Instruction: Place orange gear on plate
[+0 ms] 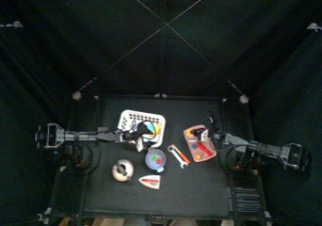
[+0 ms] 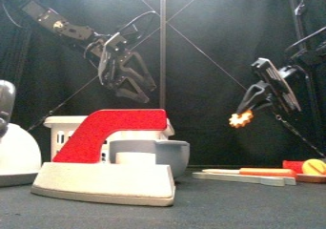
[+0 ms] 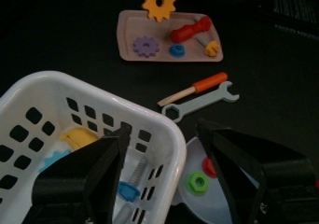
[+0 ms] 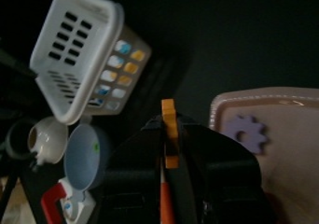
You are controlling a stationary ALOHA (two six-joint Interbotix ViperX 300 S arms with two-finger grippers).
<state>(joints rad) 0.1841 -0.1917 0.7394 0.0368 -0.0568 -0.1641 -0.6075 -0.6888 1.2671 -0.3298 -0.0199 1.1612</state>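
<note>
The orange gear (image 2: 237, 119) is pinched edge-on between the jaws of my right gripper (image 2: 246, 112) and held in the air above the table. In the left wrist view the gear (image 3: 159, 1) hangs at the far edge of the pink plate (image 3: 132, 27). The right wrist view shows the gear (image 4: 169, 133) edge-on between the jaws, with the plate (image 4: 289, 111) beside it. The plate holds a purple gear (image 3: 145, 47) and small red, blue and yellow parts. My left gripper (image 3: 159, 149) is open and empty over the white basket's rim.
A white basket (image 1: 141, 123) with small parts stands at the back left. A wrench and a screwdriver with an orange handle (image 3: 200, 90) lie between basket and plate. A bowl (image 1: 157, 158), a toy kettle (image 1: 123, 169) and a red and white toy iron lie at the front.
</note>
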